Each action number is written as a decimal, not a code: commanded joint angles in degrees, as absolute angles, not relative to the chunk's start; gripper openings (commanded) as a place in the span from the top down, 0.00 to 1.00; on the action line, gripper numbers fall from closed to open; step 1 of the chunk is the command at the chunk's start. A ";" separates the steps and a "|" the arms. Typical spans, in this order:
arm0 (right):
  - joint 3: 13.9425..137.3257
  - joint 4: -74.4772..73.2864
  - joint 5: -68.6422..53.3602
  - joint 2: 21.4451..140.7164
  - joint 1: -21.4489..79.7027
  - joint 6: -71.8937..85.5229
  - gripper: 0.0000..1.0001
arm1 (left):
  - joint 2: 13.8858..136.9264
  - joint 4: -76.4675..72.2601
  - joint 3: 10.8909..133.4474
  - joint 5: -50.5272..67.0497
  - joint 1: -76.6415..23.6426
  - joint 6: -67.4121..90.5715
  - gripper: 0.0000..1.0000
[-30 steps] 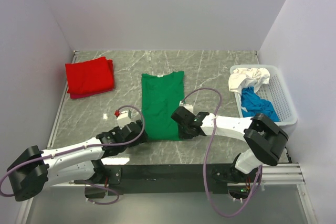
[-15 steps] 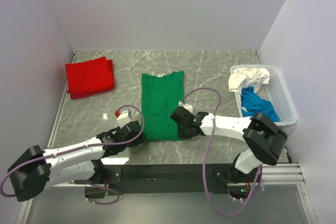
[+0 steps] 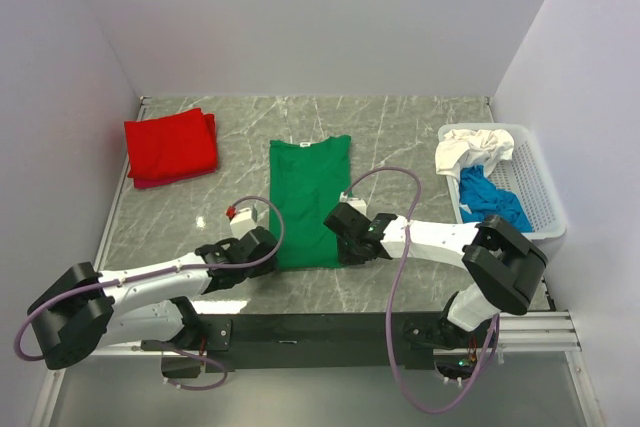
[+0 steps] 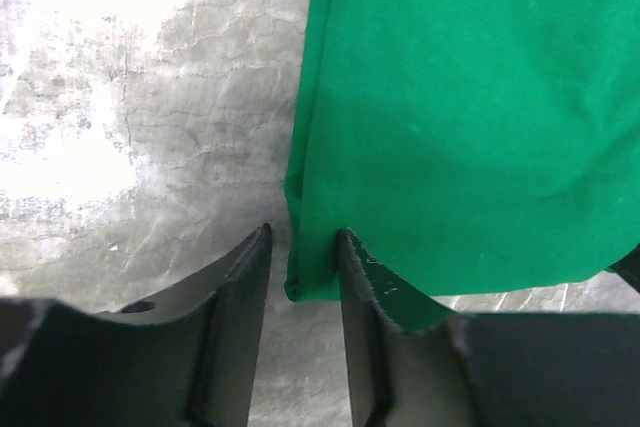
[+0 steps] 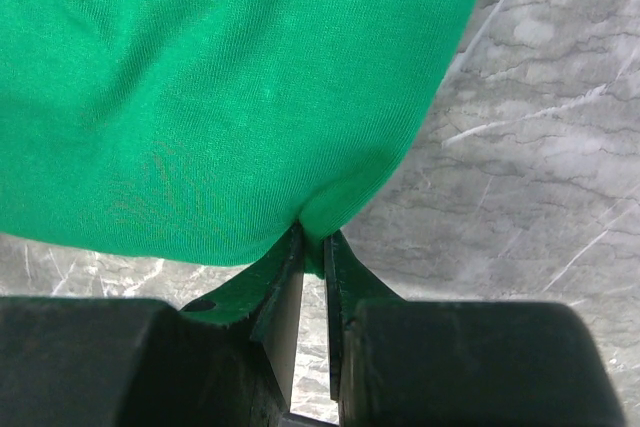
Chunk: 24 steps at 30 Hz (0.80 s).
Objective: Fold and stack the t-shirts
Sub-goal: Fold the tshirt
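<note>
**Inspector:** Status of the 4 shirts?

**Assessor:** 1 looks finished. The red t-shirt [image 3: 170,147] lies folded at the far left of the surface [image 3: 400,137]. The green t-shirt [image 3: 308,202] lies flat in the middle as a long narrow strip, with its neck label at the far end. I judge its side folds done and the crosswise fold not yet made.

**Inspector:** Grippers?

**Assessor:** The right gripper [image 5: 312,247] is pinched tight on the near right corner of the green t-shirt, with cloth bunched between its fingers. The left gripper [image 4: 305,237] sits at the near left corner. Its fingers are narrowly parted with the hem between them, not clamped.

**Inspector:** Outstanding items?

**Assessor:** 2 shirts are unfolded: the white t-shirt [image 3: 472,150] and the blue t-shirt [image 3: 490,202], both crumpled in the basket [image 3: 535,187] at the right. No stack exists, as the red and green shirts lie well apart. I put the task at under half complete.
</note>
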State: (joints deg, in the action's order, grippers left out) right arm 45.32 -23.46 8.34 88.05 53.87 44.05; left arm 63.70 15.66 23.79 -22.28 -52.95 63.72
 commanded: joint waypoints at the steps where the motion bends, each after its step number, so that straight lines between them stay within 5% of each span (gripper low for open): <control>1: 43.24 -24.43 8.88 90.44 54.58 43.86 0.81 | 64.42 22.15 23.20 -19.60 -52.91 63.81 0.61; 10: 42.54 -22.76 8.00 90.44 54.49 43.24 0.83 | 67.23 16.88 21.71 -14.50 -54.75 64.77 0.76; 18: 42.45 -23.99 8.96 87.63 54.49 42.89 1.00 | 65.22 20.12 21.62 -15.73 -55.90 66.53 0.99; 24: 41.75 -26.80 9.75 82.80 54.49 42.80 1.00 | 61.62 22.14 21.80 -15.30 -57.30 64.95 1.00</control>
State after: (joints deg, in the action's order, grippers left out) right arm 43.24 -22.63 7.92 85.54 54.02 43.57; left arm 63.11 15.79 23.24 -17.78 -56.23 65.78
